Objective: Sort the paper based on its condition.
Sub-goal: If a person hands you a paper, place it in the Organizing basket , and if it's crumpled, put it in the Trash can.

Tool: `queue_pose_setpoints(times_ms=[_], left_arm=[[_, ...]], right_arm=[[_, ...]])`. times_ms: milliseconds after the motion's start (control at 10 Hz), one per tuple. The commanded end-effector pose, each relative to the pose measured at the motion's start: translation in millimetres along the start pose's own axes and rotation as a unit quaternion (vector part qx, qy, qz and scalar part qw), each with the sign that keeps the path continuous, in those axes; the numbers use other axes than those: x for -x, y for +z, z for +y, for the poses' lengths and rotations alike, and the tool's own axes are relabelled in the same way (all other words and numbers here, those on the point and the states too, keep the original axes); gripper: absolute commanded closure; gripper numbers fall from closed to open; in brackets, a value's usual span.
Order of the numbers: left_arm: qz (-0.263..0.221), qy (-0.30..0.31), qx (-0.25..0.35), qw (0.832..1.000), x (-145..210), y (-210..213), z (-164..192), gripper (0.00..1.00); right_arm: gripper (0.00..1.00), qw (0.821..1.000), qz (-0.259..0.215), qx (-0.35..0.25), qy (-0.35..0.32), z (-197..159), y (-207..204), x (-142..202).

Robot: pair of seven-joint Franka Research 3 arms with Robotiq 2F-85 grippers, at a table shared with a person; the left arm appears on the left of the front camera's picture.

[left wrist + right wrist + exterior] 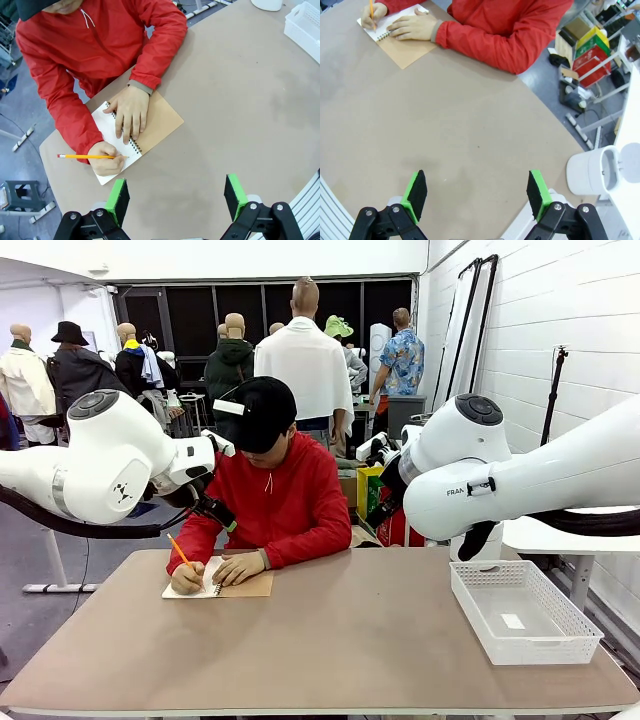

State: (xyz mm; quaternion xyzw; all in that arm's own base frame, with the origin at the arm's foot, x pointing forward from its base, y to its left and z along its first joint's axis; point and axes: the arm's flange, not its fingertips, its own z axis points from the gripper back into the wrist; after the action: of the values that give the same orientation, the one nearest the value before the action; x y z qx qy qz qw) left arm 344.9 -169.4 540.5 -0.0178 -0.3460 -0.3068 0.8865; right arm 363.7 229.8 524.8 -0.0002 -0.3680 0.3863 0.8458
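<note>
Sorting not begun, all left to do | paper (103, 115) a page bound in notebook (240, 587), mid-left, under person's hand (131, 111), pencil (85, 156) writing | tray (520, 645) lower right | left gripper (177, 194) released, holding nothing | right gripper (476, 193) likewise spread wide

Red jacket (290, 500), orange pencil (178, 548), brown notebook cover (250, 586), white tray (540, 648).
</note>
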Motion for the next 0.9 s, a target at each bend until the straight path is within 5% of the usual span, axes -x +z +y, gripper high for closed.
queue_pose_setpoints(times_ms=[0,800], left_arm=[[0.0,0.0,0.002,1.0,0.3,-0.2,-0.1,0.0],[0.0,0.0,0.002,1.0,0.3,-0.2,-0.1,0.0]], right_arm=[[0.0,1.0,0.0,0.0,0.0,0.0,0.1,-0.1],[0.0,1.0,0.0,0.0,0.0,0.0,0.1,-0.1]])
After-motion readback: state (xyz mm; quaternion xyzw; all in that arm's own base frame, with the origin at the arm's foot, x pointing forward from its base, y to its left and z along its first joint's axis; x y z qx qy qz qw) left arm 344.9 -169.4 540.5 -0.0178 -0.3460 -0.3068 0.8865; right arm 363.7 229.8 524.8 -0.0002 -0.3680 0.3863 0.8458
